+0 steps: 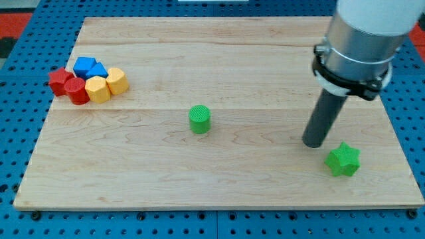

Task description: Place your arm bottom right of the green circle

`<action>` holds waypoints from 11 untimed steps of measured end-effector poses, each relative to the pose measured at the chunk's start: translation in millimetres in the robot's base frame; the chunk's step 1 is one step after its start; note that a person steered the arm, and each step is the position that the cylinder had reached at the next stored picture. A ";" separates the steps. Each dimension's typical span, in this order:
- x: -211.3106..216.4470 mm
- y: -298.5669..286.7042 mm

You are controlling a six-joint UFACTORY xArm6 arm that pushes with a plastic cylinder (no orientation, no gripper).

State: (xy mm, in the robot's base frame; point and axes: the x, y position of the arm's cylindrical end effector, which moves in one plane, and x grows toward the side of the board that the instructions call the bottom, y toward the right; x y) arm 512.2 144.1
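We get one camera only, no second view to share anything with. It sits above and in front of the pale wooden plank table [219, 192], tilted down and facing its far edge. It is close: the table nearly fills the frame, with blue pegboard [20, 79] showing at the margins and our arm cropped at the view's top right.

You're looking at a robotics lab bench: a wooden tabletop [219, 186] sits on a blue perforated mounting board [20, 73], with an industrial robot arm [362, 40] at two o'clock.
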 end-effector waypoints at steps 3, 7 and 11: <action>25.9 10.5; -86.2 -243.9; 1.3 -202.2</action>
